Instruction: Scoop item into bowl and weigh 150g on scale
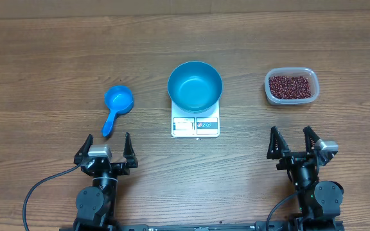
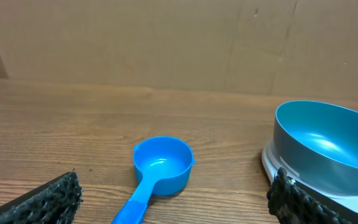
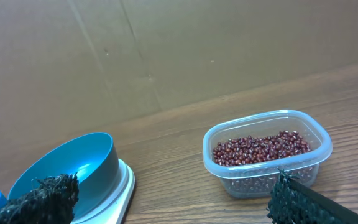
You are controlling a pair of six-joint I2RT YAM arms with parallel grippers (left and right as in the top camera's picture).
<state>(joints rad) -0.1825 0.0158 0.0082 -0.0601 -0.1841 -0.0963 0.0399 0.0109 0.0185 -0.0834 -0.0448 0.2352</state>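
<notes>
A round blue bowl (image 1: 195, 85) (image 2: 328, 144) (image 3: 67, 171) stands empty on the white scale (image 1: 195, 125) (image 3: 120, 190) at the table's middle. The item, dark red-brown beans (image 1: 291, 86) (image 3: 261, 148), fills a clear plastic tub (image 1: 291, 97) (image 3: 266, 174) to the right. A small blue handled scoop (image 1: 115, 104) (image 2: 157, 171) lies to the left, handle toward me. My left gripper (image 1: 105, 145) (image 2: 174, 198) is open, just short of the scoop's handle. My right gripper (image 1: 293, 140) (image 3: 174, 196) is open near the front edge, short of the tub.
Brown cardboard walls (image 2: 166, 43) (image 3: 166, 50) close off the far side of the wooden table (image 1: 44, 64). Black cables (image 1: 40, 186) trail from the arm bases at the front edge.
</notes>
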